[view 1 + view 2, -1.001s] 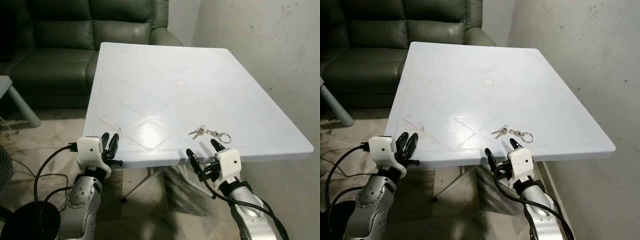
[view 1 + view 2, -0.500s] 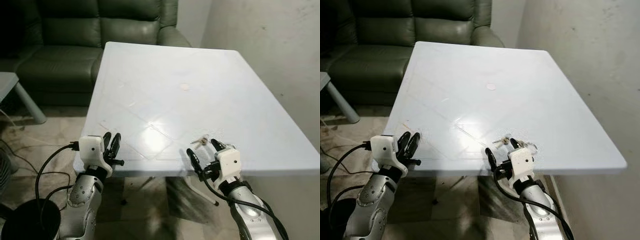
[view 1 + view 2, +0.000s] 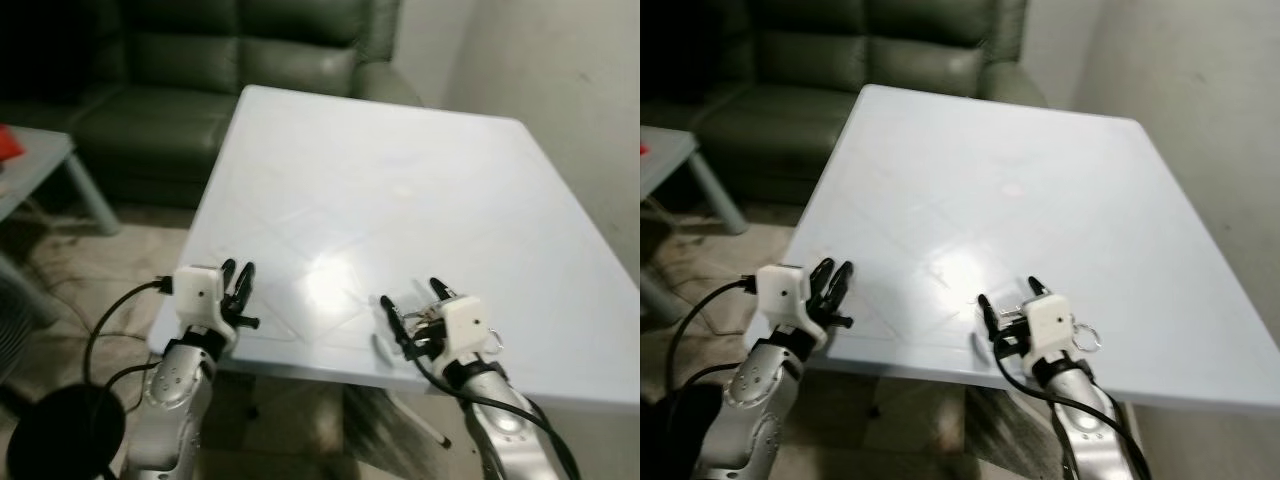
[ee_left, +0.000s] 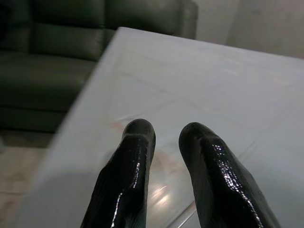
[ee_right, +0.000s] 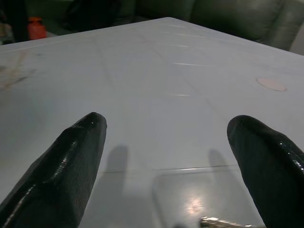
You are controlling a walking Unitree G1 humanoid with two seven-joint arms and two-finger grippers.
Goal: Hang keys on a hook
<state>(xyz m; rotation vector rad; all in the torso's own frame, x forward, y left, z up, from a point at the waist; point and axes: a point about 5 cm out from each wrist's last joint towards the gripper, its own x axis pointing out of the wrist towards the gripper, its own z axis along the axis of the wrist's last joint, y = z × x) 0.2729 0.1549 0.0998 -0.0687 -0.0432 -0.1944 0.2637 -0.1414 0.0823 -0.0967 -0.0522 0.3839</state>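
Right pincer (image 3: 413, 303) hovered with its fingers wide apart over the near edge of the white worktop (image 3: 400, 180). Keys (image 3: 1086, 337) lay on the worktop just beside it, partly hidden by its white body. Left pincer (image 3: 238, 279) was at the near left corner, fingers narrow. Behind stood a dark sofa (image 3: 200, 60).

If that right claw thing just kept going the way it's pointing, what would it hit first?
Probably nothing soon. The right end effector, fingers spread wide, points across the bare white table. The keys lie almost beneath it. Far ahead stands the sofa; depth is unclear.
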